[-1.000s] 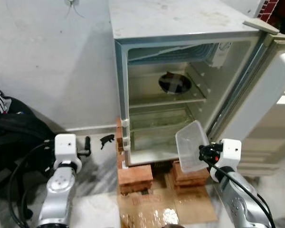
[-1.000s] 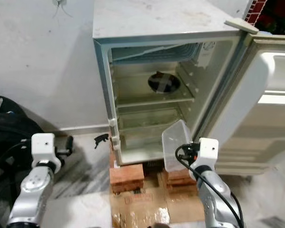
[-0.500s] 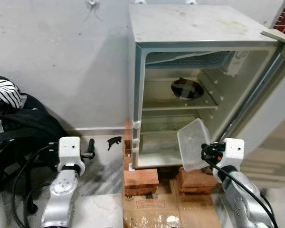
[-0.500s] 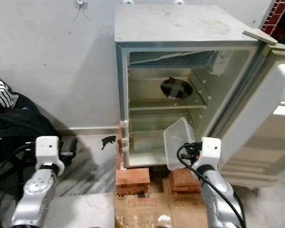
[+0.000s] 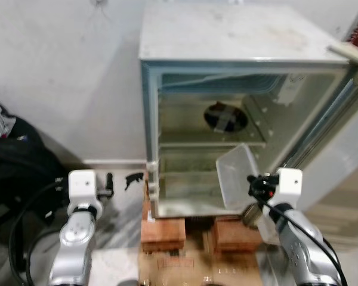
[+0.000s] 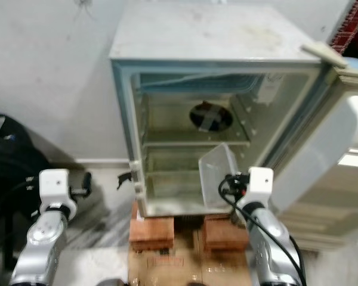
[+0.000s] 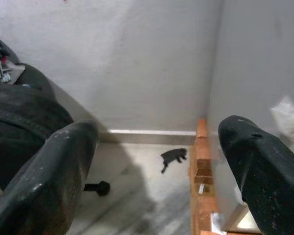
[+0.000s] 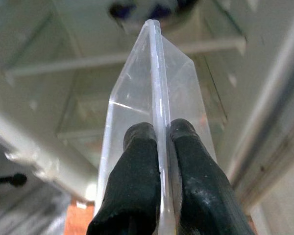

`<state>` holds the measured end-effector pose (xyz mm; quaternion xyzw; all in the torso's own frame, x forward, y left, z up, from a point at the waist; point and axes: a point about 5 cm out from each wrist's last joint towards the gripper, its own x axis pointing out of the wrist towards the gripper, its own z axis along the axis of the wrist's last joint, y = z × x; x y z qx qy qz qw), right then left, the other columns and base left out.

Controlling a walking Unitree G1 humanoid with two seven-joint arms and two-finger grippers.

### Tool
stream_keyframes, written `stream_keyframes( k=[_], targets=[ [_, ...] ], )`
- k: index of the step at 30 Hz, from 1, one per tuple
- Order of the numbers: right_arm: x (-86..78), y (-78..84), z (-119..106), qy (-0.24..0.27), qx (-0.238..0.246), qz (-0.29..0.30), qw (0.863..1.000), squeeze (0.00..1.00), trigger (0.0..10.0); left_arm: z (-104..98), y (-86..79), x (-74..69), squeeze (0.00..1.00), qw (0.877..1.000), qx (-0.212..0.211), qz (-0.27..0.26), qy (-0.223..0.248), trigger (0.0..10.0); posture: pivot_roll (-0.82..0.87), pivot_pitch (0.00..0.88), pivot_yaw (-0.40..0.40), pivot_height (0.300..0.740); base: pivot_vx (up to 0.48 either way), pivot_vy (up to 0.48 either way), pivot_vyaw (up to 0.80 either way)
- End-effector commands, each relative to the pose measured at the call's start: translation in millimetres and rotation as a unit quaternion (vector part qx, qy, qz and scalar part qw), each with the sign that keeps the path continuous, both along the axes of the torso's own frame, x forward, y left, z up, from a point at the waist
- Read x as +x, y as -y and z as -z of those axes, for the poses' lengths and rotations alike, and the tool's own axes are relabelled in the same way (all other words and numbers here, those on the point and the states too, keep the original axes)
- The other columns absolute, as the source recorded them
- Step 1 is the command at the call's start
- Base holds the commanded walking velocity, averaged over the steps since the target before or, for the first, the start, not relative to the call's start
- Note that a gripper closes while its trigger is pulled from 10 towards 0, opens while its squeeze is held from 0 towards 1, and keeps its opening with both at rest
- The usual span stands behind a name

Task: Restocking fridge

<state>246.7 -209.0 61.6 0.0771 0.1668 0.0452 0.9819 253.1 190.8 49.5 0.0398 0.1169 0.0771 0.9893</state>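
A small white fridge (image 5: 227, 42) stands open on bricks, its door (image 5: 346, 137) swung out to the right. A dark bowl (image 5: 225, 117) sits on the upper shelf. My right gripper (image 8: 161, 129) is shut on the rim of a clear plastic container (image 5: 235, 176), which it holds tilted on edge in front of the lower shelf at the right of the opening. The container looks empty. My left gripper (image 7: 157, 142) is open and empty, low at the left of the fridge, facing the wall and floor.
Red bricks (image 5: 164, 229) prop up the fridge, with flattened cardboard (image 5: 185, 268) on the floor before them. A black bag and cables (image 5: 18, 161) lie at the left wall. A small black object (image 5: 133, 177) lies on the floor by the fridge's left corner.
The whole view has shifted and the fridge looks nearer, so the camera moved. The held container now sits higher against the opening, by the lower shelf. The left arm is much the same.
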Motion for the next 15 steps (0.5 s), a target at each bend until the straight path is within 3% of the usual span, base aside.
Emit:
stream_keyframes(
  k=[1, 5, 8, 15],
  targets=[
    [-2.9, -6.3, 1, -0.003, 0.009, -0.022, 1.000, 0.00, 10.0, 1, 0.0, -1.7, 0.00, 1.000, 0.008, -0.004, -0.003, 10.0, -0.06, 0.000, -0.016, 0.740, 0.000, 0.000, 0.00],
    [-2.7, -17.0, -2, 0.006, 0.013, -0.071, 0.997, 0.00, 10.0, 0, -0.2, -1.7, 0.00, 1.000, 0.009, -0.007, -0.001, 10.0, -0.05, 0.000, -0.019, 0.740, 0.000, 0.000, 0.00],
    [1.9, -24.3, -7, 0.018, 0.015, -0.096, 0.995, 0.00, 10.0, 1, -0.9, -1.7, 0.00, 1.000, 0.009, -0.010, -0.002, 10.0, -0.05, 0.000, -0.020, 0.740, 0.000, 0.000, 0.78],
    [7.1, -25.2, -9, 0.021, 0.015, -0.088, 0.996, 0.00, 10.0, 1, -1.5, -2.1, 0.00, 1.000, 0.005, -0.012, -0.003, 10.0, -0.04, 0.000, -0.018, 0.740, 0.000, 0.000, 0.78]
  ],
)
